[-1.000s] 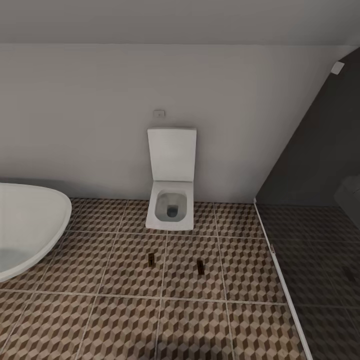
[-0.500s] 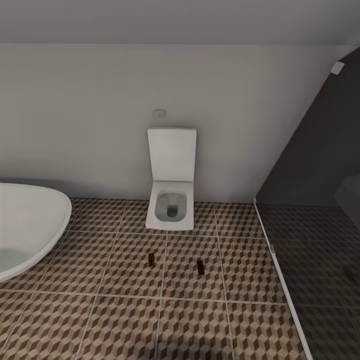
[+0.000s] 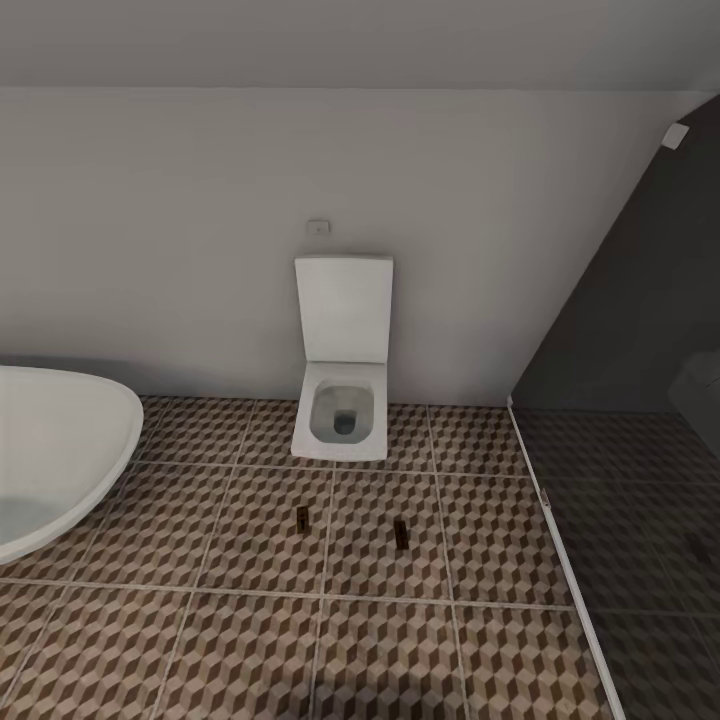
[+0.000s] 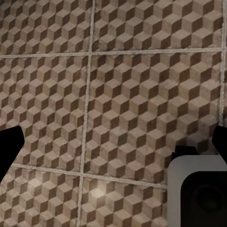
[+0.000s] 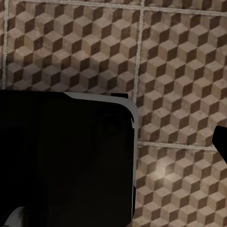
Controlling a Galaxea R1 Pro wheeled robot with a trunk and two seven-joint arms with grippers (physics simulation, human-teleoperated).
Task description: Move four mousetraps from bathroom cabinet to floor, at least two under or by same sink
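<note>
At the left edge of my head view sits the curved white rim of a basin or tub (image 3: 70, 440), low and close to the brown-and-beige cube-patterned tile floor (image 3: 200, 650). I can't tell from here whether it counts as the sink the task means, and that is my first worry: if I place traps beside the wrong fixture, the condition fails.

Moving right, two small dark flat mousetraps lie on the tiles in the lower middle of the frame, one (image 3: 302, 516) left of a grout line and the other (image 3: 401, 533) right of it, well apart, both in front of the white square toilet with its lid raised (image 3: 342, 400). They are too small for me to make out any detail. Neither is near the white rim, so as I judge it the next-to-sink part isn't met, and two more traps remain to fetch.

At the right, a dark glass panel (image 3: 640, 330) fences off a shaded stretch of floor; a trap dropped past its pale threshold strip (image 3: 570, 580) might land on a different floor surface.

In the left wrist view, dark edges of my left hand (image 4: 113, 146) stand wide apart over bare tile, spread and holding nothing. In the right wrist view only one dark tip of my right hand (image 5: 220, 142) shows, so I can't tell its state. Driving forward blind could run a wheel over the traps.
</note>
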